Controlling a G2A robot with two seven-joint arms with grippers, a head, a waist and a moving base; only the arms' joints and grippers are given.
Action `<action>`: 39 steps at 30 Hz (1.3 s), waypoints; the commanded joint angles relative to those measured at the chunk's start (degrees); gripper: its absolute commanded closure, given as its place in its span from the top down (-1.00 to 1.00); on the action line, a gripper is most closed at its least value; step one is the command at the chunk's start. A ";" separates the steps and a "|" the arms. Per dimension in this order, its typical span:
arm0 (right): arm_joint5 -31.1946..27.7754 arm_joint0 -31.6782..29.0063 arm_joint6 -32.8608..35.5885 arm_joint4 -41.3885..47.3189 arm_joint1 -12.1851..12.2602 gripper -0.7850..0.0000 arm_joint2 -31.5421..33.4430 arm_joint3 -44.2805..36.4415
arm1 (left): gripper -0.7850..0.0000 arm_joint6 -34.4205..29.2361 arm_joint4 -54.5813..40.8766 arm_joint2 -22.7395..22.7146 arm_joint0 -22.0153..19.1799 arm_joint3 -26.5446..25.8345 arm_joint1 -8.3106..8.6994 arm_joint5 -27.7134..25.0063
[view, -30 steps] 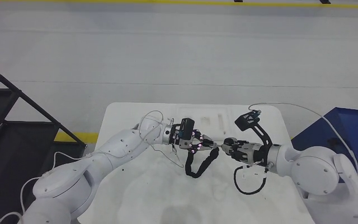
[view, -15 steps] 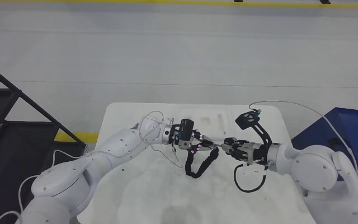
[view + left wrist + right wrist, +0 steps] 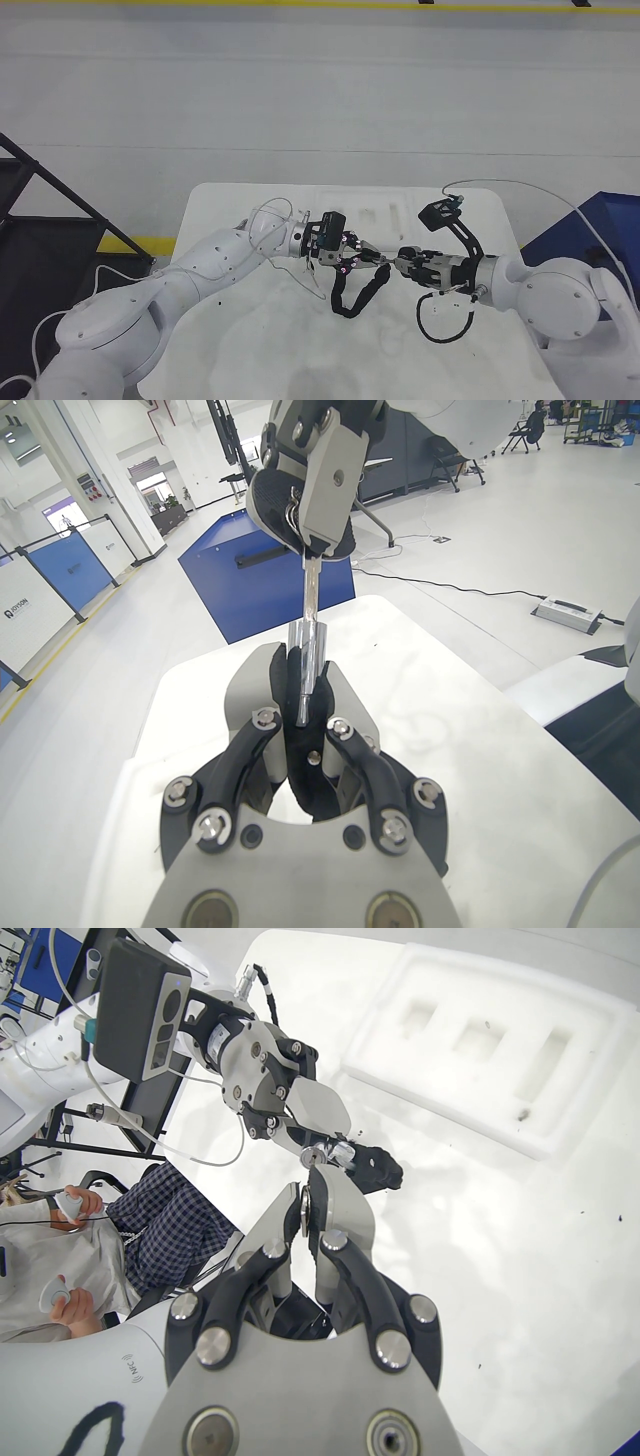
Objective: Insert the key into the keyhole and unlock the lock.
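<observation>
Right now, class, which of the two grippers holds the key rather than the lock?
The right gripper: it pinches the key by its head, while the left gripper clamps the lock by its chrome cylinder.

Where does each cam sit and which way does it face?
Top: above the arms, looking down at the table; both arms show, left gripper and right gripper nearly touching.
Left wrist: on the left wrist, looking past its own gripper, shut on the lock, at the right gripper's key.
Right wrist: on the right wrist, looking past its own gripper at the left gripper, foam tray behind.
Shared: all show both grippers and the lock.
</observation>
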 commanded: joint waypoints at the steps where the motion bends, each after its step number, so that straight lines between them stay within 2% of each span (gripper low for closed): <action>1: 0.00 0.10 -0.20 0.25 0.01 -1.00 -0.13 0.11 | -1.00 0.06 -0.01 0.21 -0.09 0.01 0.01 0.06; 20: 2.29 0.59 -1.43 0.61 0.18 -1.00 -1.08 0.63 | -1.00 0.74 -0.81 1.08 -0.52 0.33 -0.05 0.74; 39: 5.00 3.76 -1.01 -1.35 0.09 -1.00 -4.48 1.43 | -1.00 0.17 0.36 0.29 -0.64 -0.09 -0.04 0.17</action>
